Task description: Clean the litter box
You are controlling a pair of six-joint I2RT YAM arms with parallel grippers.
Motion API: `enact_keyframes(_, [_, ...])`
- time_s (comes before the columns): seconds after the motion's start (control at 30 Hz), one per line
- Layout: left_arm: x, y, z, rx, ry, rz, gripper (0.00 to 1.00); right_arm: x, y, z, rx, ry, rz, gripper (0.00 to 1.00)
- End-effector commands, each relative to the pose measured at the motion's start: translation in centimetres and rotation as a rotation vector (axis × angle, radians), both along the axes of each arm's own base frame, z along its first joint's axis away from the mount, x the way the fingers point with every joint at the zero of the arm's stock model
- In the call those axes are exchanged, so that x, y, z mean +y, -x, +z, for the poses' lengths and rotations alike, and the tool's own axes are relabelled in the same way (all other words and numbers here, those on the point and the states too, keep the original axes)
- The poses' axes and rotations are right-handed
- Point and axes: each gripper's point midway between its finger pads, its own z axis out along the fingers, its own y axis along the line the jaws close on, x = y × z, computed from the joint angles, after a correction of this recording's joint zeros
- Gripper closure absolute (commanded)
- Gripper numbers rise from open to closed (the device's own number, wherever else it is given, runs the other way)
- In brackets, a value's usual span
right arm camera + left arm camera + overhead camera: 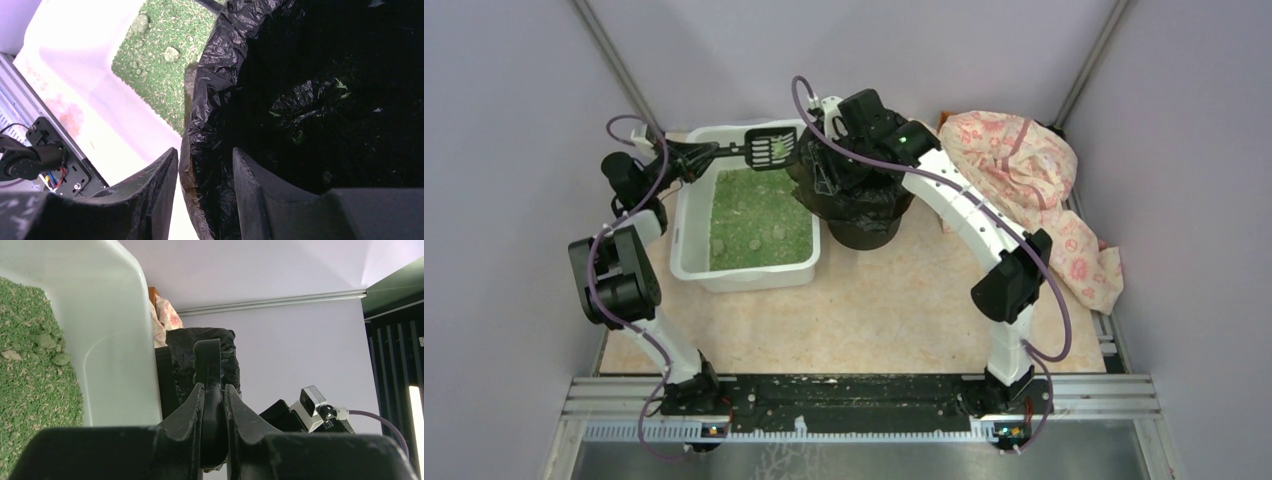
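**Top view.** The litter box [692,215] sits at 10 o'clock on the beige worktop [894,300]. It is a white tub with green litter [759,225] and a few clumps lying in it. Above its far rim hangs a black scoop [769,150] carrying some green grains. The left tool [715,154] is clamped on the scoop's handle. Just beside the tub, at 12 o'clock, stands the black-bagged bin [864,230]. The right arm's wrist covers most of its mouth. The right tool [822,178] is at the bin's 9 o'clock rim, but its fingers are hard to separate from the dark bag. A floral cloth [1024,165] lies bunched at 2 o'clock, partly behind the arm.

**Left wrist.** The left tool [214,387] grips the scoop [207,357] narrowly, and the handle is seen edge-on. The scoop's head is hidden behind the handle. The litter box wall [115,340] fills the 9 o'clock side and its litter is cut off at the frame edge. The bin [227,360] stands behind the handle.

**Right wrist.** The right tool [204,152] has its fingers [160,192] partly spread, one on each side of the bin's bagged rim [210,90]. It is not clear whether they pinch the rim or only flank it. The bin's inside is dark, with only a few green flecks showing. A corner of the litter box [75,65] appears at 10 o'clock.
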Motion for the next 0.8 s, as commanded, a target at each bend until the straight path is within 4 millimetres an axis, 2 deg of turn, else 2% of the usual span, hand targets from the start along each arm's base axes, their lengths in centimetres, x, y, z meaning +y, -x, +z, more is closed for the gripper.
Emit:
enact_keyframes(0.0, [0.3,-0.3,4.4,-0.129,-0.057,0.011,1.0,-0.8,0.7,6.5,-0.095,-0.091,-0.007,0.53])
enact_keyframes(0.17, [2.5,-1.3,6.3,-0.147,-0.081,0.053,1.0,-1.5,0.9,8.8,-0.14,-0.118,-0.023,0.48])
enact_keyframes(0.23, [2.7,-1.6,7.1,-0.163,-0.069,0.067,1.0,-2.0,0.9,9.7,-0.156,-0.133,-0.036,0.48])
enact_keyframes(0.33, [1.7,-1.8,8.8,-0.211,-0.06,0.071,1.0,-2.9,0.7,10.7,-0.181,-0.144,-0.062,0.48])
enact_keyframes(0.43, [-0.8,-1.7,10.8,-0.264,-0.051,0.03,1.0,-4.1,0.3,10.9,-0.194,-0.144,-0.094,0.48])
enact_keyframes(0.53, [-4.2,-1.9,13.7,-0.32,-0.101,-0.022,1.0,-5.3,-0.1,11.4,-0.214,-0.153,-0.137,0.48])
enact_keyframes(0.63, [-7.5,-2.3,15.3,-0.356,-0.139,-0.044,1.0,-6.7,-0.2,12.7,-0.247,-0.183,-0.183,0.48])
enact_keyframes(0.77, [-12.3,-2.1,15.3,-0.463,-0.247,-0.111,1.0,-8.7,-0.1,13.1,-0.278,-0.192,-0.24,0.48])
